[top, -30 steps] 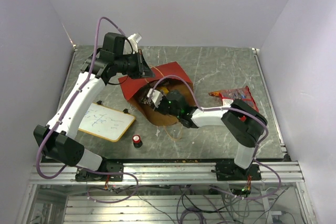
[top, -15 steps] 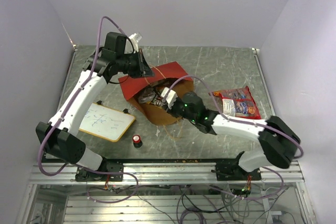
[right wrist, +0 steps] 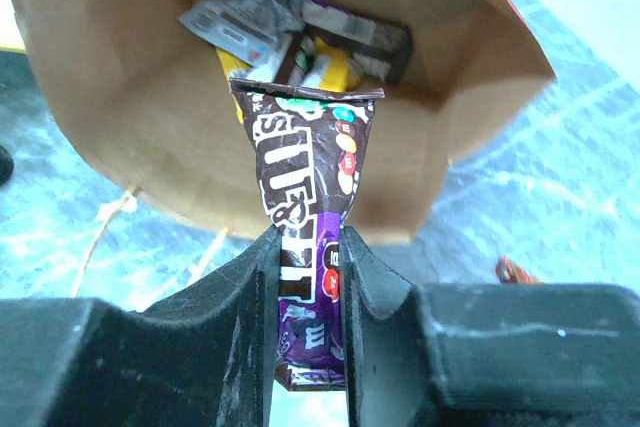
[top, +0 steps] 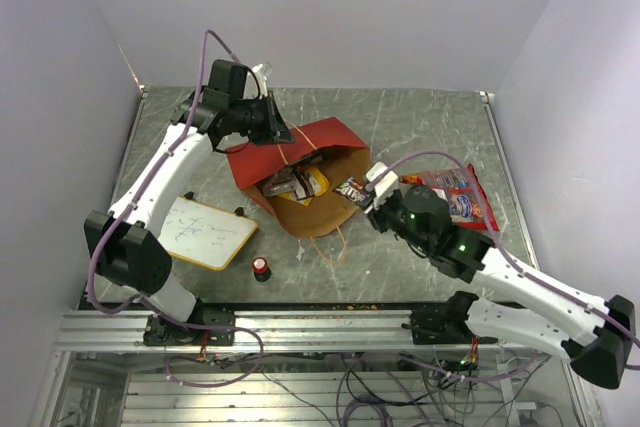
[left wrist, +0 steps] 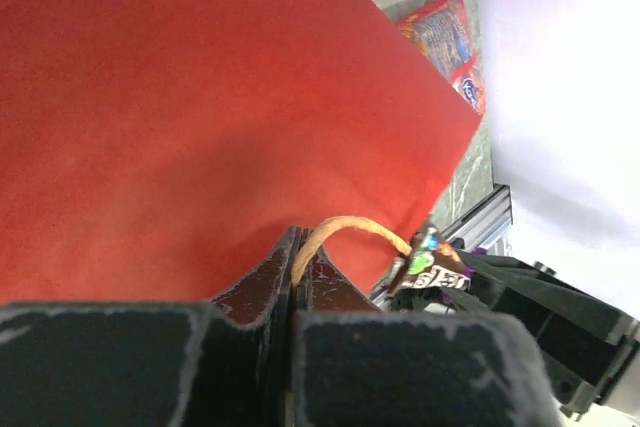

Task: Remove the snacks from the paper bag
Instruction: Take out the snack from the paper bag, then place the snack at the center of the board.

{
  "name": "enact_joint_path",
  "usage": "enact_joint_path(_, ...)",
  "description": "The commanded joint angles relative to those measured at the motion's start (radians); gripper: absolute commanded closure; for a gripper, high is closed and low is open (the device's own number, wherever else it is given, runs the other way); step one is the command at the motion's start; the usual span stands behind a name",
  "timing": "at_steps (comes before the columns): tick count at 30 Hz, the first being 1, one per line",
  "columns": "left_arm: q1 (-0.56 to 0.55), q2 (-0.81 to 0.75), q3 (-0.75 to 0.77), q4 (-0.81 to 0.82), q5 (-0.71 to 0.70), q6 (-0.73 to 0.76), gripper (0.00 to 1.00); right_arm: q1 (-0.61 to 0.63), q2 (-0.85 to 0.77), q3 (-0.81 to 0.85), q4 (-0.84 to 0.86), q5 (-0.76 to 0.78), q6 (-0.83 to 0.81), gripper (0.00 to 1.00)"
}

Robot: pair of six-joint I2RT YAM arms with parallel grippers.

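At the lower left of the overhead view a wood-framed whiteboard (top: pixel 205 232) lies flat on the marbled table (top: pixel 420 132), with a small red-topped black knob (top: pixel 261 267) just off its right corner. Right of these, near the middle, the paper bag (top: pixel 315 137) lies on its side — red outside, brown inside — with its mouth turned toward the bottom of the frame. The left gripper (top: pixel 279 133) sits at the bag's upper left edge, its jaws pressed together on a thin string handle (left wrist: pixel 345 224) that loops out from between the fingers against the red paper. Inside the open mouth rest several snacks (right wrist: pixel 285 32): a yellow packet, a silvery one and a dark one. A second handle (top: pixel 335 245) trails on the table below the mouth. At the bag's right rim the right gripper (right wrist: pixel 308 244) is clamped on a brown M&M's packet (right wrist: pixel 305 177) — gripped by its near end, its far end reaching toward the opening. Further right, the flat red chip bag (top: pixel 455 195) lies on the table, apart from the paper bag.
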Motion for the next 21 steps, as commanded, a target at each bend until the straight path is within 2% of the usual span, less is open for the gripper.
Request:
enact_joint_path(1,0.016,0.038,0.059,0.027,-0.027,0.022,0.93,0.004,-0.088,0.020,-0.224,0.148,0.128,0.75)
enact_joint_path(6,0.037,0.060,0.096,0.006,-0.033,0.042,0.93,0.004,-0.116,0.058,-0.396,0.323,0.313,0.76)
enact_joint_path(13,0.061,0.066,0.125,-0.007,-0.036,0.047,0.93,-0.002,-0.070,0.101,-0.512,0.518,0.476,0.79)
enact_joint_path(18,0.067,0.062,0.141,-0.022,-0.039,0.049,0.93,-0.051,0.044,0.123,-0.513,0.508,0.541,0.80)
enact_joint_path(21,0.067,0.051,0.136,-0.023,-0.035,0.046,0.93,-0.128,0.115,0.131,-0.482,0.476,0.532,0.80)
